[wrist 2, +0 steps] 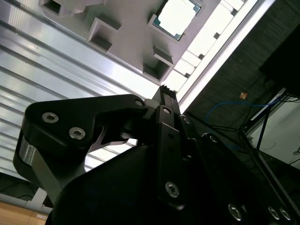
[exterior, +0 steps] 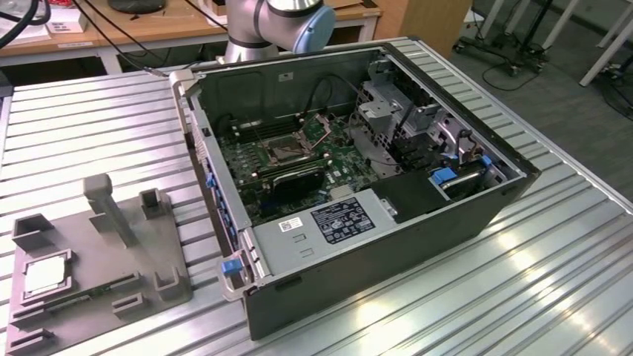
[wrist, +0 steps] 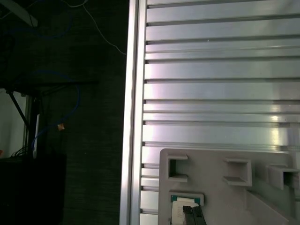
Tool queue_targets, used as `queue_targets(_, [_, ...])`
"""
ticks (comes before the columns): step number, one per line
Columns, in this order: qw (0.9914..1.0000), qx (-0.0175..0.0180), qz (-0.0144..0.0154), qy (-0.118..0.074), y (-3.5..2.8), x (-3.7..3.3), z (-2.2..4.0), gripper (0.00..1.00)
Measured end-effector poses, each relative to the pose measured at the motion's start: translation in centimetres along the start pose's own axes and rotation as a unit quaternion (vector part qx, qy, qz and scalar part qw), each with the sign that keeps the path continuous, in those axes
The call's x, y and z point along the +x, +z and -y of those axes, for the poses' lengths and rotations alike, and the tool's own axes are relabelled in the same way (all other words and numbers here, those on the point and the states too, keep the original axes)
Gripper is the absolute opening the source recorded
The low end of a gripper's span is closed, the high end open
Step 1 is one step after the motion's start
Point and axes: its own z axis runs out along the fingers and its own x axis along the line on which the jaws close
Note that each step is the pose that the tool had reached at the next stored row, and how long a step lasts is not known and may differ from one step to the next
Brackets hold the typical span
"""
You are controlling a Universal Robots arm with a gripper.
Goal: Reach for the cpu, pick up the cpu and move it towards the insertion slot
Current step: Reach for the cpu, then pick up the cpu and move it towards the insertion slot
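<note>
— So, where's the part?
— Small flat square cpu with a silvery-white metal top (exterior: 44, 276) lies flat in a square recess of the grey plastic tray (exterior: 109, 259). The tray sits on the ribbed aluminium table (exterior: 554, 245), at the exterior view's left. Not picked yet.
— Gripper?
— Black gripper (wrist 2: 164, 90) hangs over the tray with its tip still high above the cpu. The second wrist view shows tray surface between tip and chip. The first wrist view has the tip overlapping the chip's edge. My read is above it, not touching. Can't tell how far it's open. It holds nothing, since the chip is seated in its recess.
— Target?
— Square dark insertion slot with a silvery metal frame (exterior: 282, 152), on the green motherboard (exterior: 346, 148) inside the open black computer case (exterior: 396, 252). It's well apart from the tray, with the case's side wall between them.
— Risks?
— Three, as I judge it.
1. The chip is thin and sits in a recess. If the tip comes down off-centre it lands on the recess wall, or tips the chip up on one edge.
2. The metal top is smooth, so a shallow pinch could let it slip or rotate in the grasp.
3. A low carry could clip the case wall. A drop over the board could damage the slot.
</note>
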Motion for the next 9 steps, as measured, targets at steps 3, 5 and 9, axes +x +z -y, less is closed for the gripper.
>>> queue_targets(3, [1.0, 0.0, 0.0, 0.0, 0.01, 0.04, 0.02, 0.11])
queue_targets(5, [1.0, 0.0, 0.0, 0.0, 0.02, 0.05, 0.03, 0.11])
queue_targets(9, [1.0, 0.0, 0.0, 0.0, 0.02, 0.07, 0.04, 0.11])
